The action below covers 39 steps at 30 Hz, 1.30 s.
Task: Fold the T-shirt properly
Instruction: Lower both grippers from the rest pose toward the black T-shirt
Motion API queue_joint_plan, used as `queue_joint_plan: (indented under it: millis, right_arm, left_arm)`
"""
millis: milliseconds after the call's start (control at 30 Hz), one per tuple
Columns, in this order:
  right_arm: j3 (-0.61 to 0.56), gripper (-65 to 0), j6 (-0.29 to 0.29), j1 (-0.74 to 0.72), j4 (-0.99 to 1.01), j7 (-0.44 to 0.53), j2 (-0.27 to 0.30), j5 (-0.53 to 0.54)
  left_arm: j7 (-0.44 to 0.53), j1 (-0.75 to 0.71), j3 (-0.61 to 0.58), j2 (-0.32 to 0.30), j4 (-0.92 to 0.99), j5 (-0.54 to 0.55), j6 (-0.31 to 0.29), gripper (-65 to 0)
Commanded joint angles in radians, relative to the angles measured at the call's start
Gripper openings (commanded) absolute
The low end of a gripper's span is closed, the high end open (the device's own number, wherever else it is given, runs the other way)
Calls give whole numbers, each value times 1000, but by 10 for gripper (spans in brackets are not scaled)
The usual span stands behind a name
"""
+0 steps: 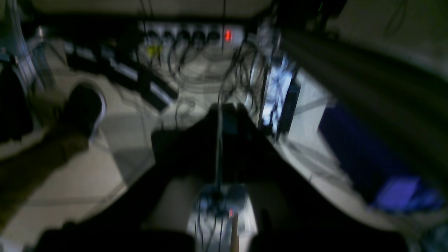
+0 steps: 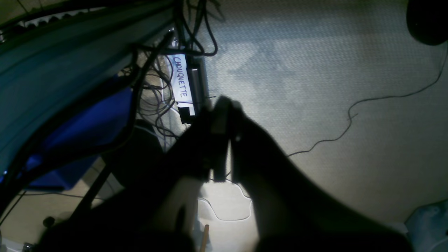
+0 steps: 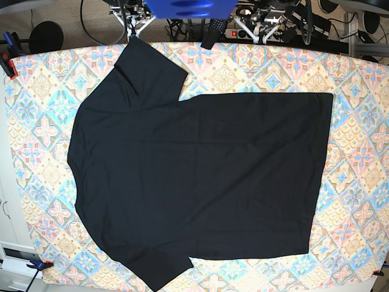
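The black T-shirt (image 3: 200,176) lies spread flat on the patterned table (image 3: 358,152) in the base view. Its neck end is at the left, its hem at the right, and one sleeve points to each long edge. Neither wrist view shows the shirt. My left gripper (image 1: 227,106) appears blurred in the left wrist view, its dark fingers together over the floor with nothing between them. My right gripper (image 2: 225,103) is shut too and empty, hanging over grey carpet beyond the table's edge. Both arms stay back at the table's far edge, off the shirt.
Clamps (image 3: 7,64) hold the tablecloth at its corners. Behind the far edge are a power strip (image 1: 196,35), tangled cables (image 2: 157,94), a blue bin (image 2: 87,133) and a labelled box (image 2: 182,80). A loose cable (image 2: 350,119) crosses the carpet.
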<state>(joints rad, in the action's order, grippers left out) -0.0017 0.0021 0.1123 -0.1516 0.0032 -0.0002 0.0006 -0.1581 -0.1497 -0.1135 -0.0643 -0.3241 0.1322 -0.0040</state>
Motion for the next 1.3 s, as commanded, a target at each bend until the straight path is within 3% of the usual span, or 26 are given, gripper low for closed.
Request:
queue_joint_plan:
  millis: [0,1267]
  right_arm:
    - [2,-650,0,3,2,2,1,2]
    - [4,-650,0,-3,-1,1,1,5]
  left_arm:
    - [4,15,2,-2,-4,1,0,-643]
    - [7,9,-5,2,-10,-7,0,-643]
